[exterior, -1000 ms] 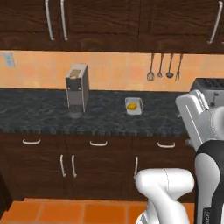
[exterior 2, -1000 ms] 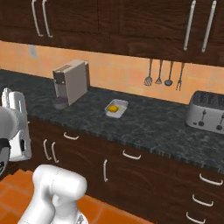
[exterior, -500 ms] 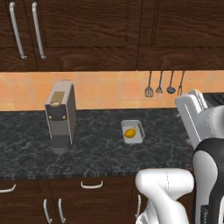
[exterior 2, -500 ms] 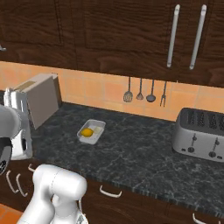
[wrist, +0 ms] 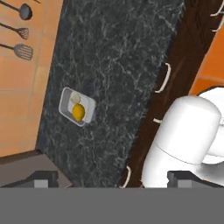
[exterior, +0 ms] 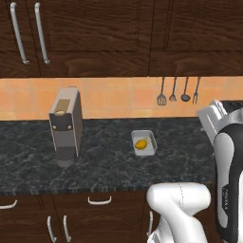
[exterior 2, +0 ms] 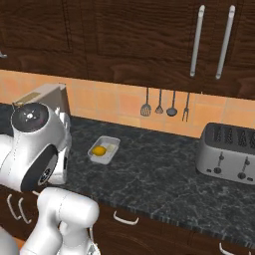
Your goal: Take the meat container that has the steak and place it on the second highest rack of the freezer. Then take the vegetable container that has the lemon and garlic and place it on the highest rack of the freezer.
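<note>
The vegetable container (exterior: pixel 144 143) is a small white tray on the dark counter, with the yellow lemon (exterior: pixel 141 144) in it. The right base view shows the container (exterior 2: pixel 103 150) and lemon (exterior 2: pixel 99 151) just right of my arm. In the hand view, from high above, the container (wrist: pixel 77 106) holds the lemon (wrist: pixel 78 112) and the pale garlic (wrist: pixel 75 98) side by side. My gripper (wrist: pixel 114 177) is open and empty, far above the counter, its two dark fingertips (wrist: pixel 43 177) set wide apart. The meat container, the steak and the freezer are out of view.
A grey coffee machine (exterior: pixel 65 124) stands left of the container. A silver toaster (exterior 2: pixel 228 153) sits at the right end of the counter. Utensils (exterior 2: pixel 164 103) hang on the orange tiled wall. Dark cabinets (exterior: pixel 95 33) hang above, and drawers with curved handles (wrist: pixel 162 78) run below.
The whole picture has shifted: the base has driven closer to the counter, so the container and machines look larger and nearer. The gripper stays open.
</note>
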Motion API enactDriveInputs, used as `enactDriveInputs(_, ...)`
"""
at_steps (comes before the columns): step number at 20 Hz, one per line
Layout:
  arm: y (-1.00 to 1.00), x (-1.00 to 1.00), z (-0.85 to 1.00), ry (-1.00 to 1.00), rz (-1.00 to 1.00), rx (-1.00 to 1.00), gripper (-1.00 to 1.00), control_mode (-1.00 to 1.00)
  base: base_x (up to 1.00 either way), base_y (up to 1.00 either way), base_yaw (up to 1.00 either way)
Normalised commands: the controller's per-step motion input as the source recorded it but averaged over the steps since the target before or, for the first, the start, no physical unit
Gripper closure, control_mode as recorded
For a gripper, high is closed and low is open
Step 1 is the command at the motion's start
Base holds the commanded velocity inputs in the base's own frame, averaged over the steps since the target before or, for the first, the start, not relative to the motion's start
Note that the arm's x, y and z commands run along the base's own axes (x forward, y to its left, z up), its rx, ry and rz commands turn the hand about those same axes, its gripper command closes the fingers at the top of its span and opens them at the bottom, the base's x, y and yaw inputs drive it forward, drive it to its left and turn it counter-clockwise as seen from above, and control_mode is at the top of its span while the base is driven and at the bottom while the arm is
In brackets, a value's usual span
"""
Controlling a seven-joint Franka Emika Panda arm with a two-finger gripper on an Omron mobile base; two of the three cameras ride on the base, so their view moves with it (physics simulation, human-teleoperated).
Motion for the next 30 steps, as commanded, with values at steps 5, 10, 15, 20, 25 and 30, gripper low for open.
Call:
enactDriveInputs(5,0.33,0.75,-0.74,0.04,0.13,0.0,-1.0,-1.0,0.0,0.0,0.0)
enactDriveInputs(10,0.26,0.54,-0.91,0.0,0.21,0.01,-1.0,-1.0,0.0,0.0,0.0)
enactDriveInputs(15,-0.14,0.37,-0.49,0.0,0.12,0.08,-1.0,-1.0,0.0,0.0,0.0)
enactDriveInputs(20,-0.07,0.38,-0.51,0.0,0.1,0.02,-1.0,-1.0,0.0,0.0,0.0)
enactDriveInputs(25,0.0,0.65,-0.47,0.09,0.02,0.0,-1.0,-1.0,0.0,0.0,0.0)
enactDriveInputs(30,-0.02,0.85,-0.28,0.18,0.0,0.0,-1.0,-1.0,0.0,0.0,0.0)
